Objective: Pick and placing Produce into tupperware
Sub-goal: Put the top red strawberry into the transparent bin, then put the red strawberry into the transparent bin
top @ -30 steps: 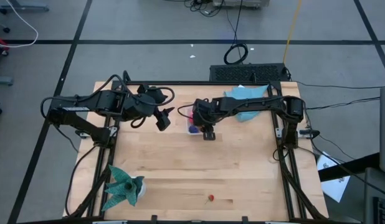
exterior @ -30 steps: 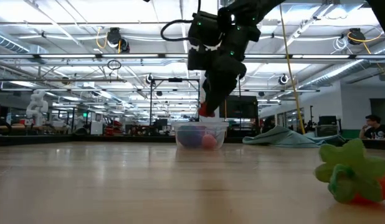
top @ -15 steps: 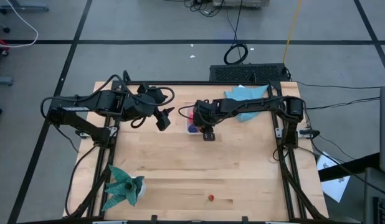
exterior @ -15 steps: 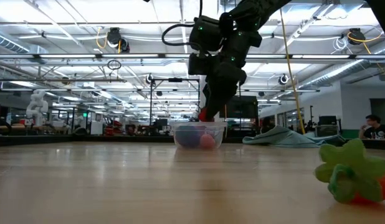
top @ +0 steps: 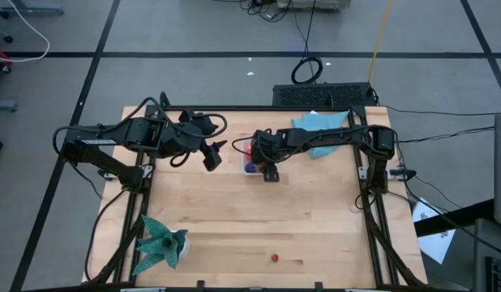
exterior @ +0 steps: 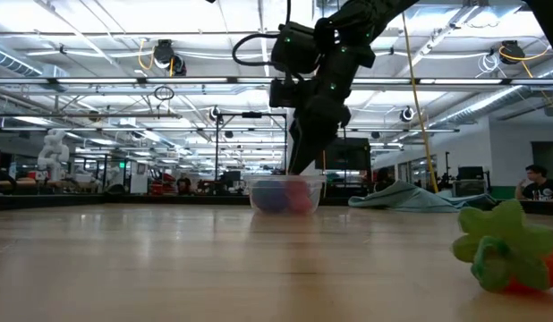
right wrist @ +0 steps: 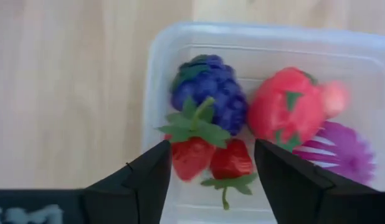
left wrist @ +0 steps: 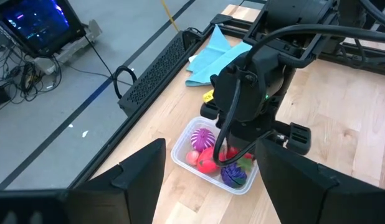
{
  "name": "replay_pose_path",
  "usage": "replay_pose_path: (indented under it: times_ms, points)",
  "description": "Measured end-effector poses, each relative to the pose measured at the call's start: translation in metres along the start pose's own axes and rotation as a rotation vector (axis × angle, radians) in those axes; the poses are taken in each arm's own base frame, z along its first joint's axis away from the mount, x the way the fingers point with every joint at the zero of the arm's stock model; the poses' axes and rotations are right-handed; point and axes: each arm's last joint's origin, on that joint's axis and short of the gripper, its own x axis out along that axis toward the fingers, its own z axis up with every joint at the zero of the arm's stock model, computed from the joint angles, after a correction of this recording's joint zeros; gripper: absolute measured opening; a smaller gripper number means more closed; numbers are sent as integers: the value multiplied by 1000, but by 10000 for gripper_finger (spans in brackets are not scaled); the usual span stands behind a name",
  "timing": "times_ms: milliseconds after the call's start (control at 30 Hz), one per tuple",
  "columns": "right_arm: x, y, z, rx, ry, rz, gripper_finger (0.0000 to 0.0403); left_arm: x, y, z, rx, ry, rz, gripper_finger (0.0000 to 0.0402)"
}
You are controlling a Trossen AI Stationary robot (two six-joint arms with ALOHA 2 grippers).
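Tupperware (right wrist: 261, 50) holds most produce (right wrist: 208, 87); my right gripper (right wrist: 211, 171) hovers above it, fingers apart and empty, left gripper (top: 214, 154) waits open beside it, one red fruit (top: 274, 259) far away.

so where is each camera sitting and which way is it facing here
High view: above the table, looking straight down; both arms show, the right end effector over the tupperware.
Low view: at table-top height, looking across; the right arm drops to the tupperware.
Left wrist view: on the waiting left arm, facing the right arm; own fingers below.
Right wrist view: looking down into the tupperware; own fingers open.
All four share the tupperware.
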Motion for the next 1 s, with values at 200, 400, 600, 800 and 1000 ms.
replay_pose_path:
  times_ms: [200, 400, 600, 800, 1000]
  points:
    - [-16, -1, 14, -54, 22, -78, 224, 0, 0, 0, 0, 0, 0, 255]
    - [-49, 24, 37, -94, 20, -43, 224, 0, 0, 0, -1, 1, -1, 255]
    - [-82, 86, 38, -65, 7, 92, 224, 0, 0, 0, -19, 2, -2, 255]
    - [-97, 180, 31, -95, 29, 367, 224, 0, 0, -2, -11, 15, 1, 255]
    - [-96, 257, 14, -157, -20, 477, 224, -1, -2, -2, -46, 18, -14, 255]
